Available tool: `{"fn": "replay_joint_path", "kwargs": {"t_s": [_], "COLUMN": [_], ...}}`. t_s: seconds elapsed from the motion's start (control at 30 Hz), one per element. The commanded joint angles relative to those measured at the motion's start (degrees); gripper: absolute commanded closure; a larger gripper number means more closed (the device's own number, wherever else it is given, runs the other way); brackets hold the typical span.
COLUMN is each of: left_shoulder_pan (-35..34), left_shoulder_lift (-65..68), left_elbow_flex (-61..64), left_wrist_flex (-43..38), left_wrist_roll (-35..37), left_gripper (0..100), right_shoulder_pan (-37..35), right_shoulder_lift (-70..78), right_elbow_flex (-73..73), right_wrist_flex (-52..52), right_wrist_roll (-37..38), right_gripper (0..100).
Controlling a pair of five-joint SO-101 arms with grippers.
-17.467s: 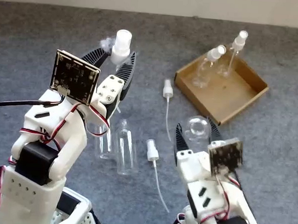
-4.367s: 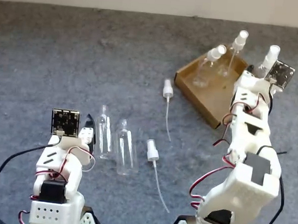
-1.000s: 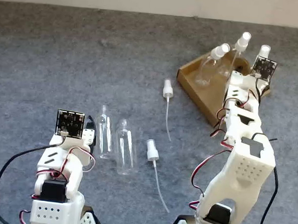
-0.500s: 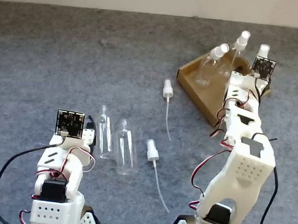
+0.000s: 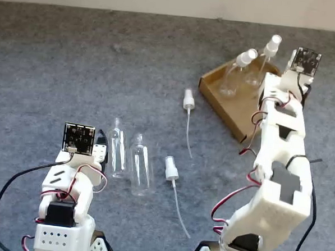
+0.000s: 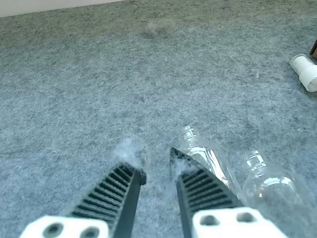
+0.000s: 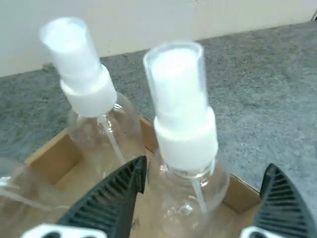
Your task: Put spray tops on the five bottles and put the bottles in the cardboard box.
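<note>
While my right end effector (image 7: 205, 168) hangs spread wide and gripping nothing, its jaws stand on either side of a capped bottle (image 7: 185, 148) that is upright in the cardboard box (image 7: 49, 153), toward the far right corner of the tabletop (image 5: 76, 53). A second capped bottle (image 7: 89, 109) stands just beside it and a third capped bottle (image 5: 247, 55) shares the box. My left end effector (image 6: 157, 166) rests low near the tabletop's near left edge, its jaws parted a little and empty, just beside two bare bottles (image 5: 140, 163) lying on their sides. Two loose spray tops (image 5: 171, 168) lie between those bottles and the box. I judge the bottles light, thin-walled and slick, easy to squeeze out of a grip or tip over, so I would take one around the body just under the shoulder, with modest pressure. The tops look lighter yet, with a slim tube that should bend readily; the white collar is the place to hold. Around the box things are tight: low walls and three tall bottles crowded together, so straight up seems the safest way out. The left half of the tabletop gives broad open room.
</note>
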Motion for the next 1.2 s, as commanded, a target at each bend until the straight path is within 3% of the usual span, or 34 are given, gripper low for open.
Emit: {"fn": "replay_joint_path", "kwargs": {"t_s": [0.0, 0.43, 0.77, 0.93, 1.17], "left_shoulder_pan": [-0.6, -0.6, -0.6, -0.6, -0.6], "left_shoulder_lift": [-0.7, -0.7, -0.7, -0.7, -0.7], "left_elbow_flex": [-0.2, -0.2, -0.1, 0.5, 0.5], "left_wrist_flex": [-1.2, -1.1, -1.1, -1.1, -1.0], "left_wrist_roll": [-0.6, -0.6, -0.6, -0.6, -0.6], "left_gripper": [95, 95, 96, 96, 96], "right_shoulder_pan": [-0.4, -0.6, -5.9, -9.1, -14.5], "right_shoulder_lift": [-9.4, -32.7, -53.8, -63.1, -74.0], "right_elbow_flex": [-2.6, -2.6, -2.5, -1.9, 9.6], "right_wrist_flex": [8.9, 36.4, 56.7, 63.3, 64.4], "right_wrist_roll": [0.4, 0.4, 0.4, 0.4, 0.4], "right_gripper": [66.6, 67.0, 67.0, 67.0, 67.0]}}
